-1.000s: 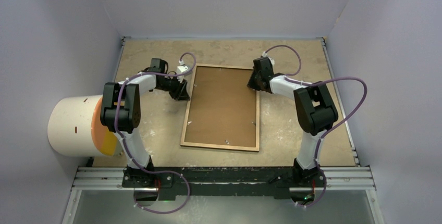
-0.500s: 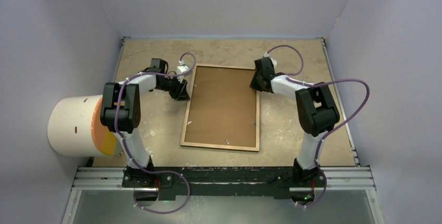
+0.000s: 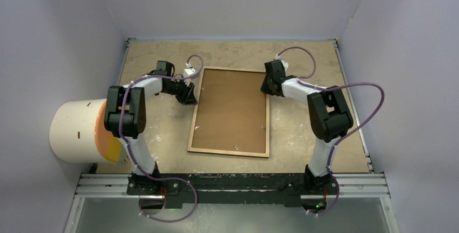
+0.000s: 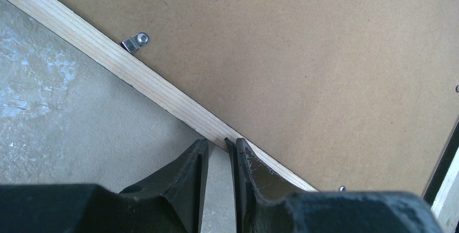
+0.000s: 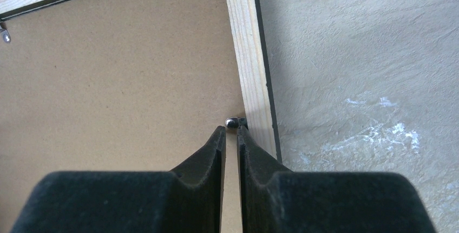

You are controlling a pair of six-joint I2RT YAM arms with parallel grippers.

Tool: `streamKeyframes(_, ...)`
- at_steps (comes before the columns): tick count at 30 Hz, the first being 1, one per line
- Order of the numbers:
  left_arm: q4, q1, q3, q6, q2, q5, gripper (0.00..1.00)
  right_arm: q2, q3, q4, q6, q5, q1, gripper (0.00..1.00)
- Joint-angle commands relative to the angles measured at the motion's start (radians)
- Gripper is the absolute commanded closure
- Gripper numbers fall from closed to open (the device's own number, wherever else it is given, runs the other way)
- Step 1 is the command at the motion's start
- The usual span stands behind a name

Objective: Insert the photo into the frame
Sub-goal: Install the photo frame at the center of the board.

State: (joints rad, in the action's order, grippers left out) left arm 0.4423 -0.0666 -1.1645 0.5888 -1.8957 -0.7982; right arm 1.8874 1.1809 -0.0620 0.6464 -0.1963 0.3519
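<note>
Now the frame (image 3: 230, 111) lies back up, long side running near to far; left pincer (image 4: 217, 144) slightly released, empty; right pincer (image 5: 231, 131) at a clip (image 5: 231, 121), cannot tell if grasping.

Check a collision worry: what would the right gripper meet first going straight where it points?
Probably the small metal clip at the wooden rail of the frame, just ahead of the right gripper; its height above the clip is unclear.
</note>
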Motion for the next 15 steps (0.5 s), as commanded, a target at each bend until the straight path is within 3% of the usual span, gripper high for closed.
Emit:
streamKeyframes(1, 0.062, -0.001, 0.034, 0.045, 0.013, 0.075, 0.75, -0.061, 0.014, -0.027, -0.012, 0.004, -0.007, 0.85)
streamKeyframes(15, 0.074, -0.001, 0.029, 0.051, 0.018, 0.068, 0.75, -0.397, -0.304, -0.102, 0.018, 0.167, 0.048, 0.76)
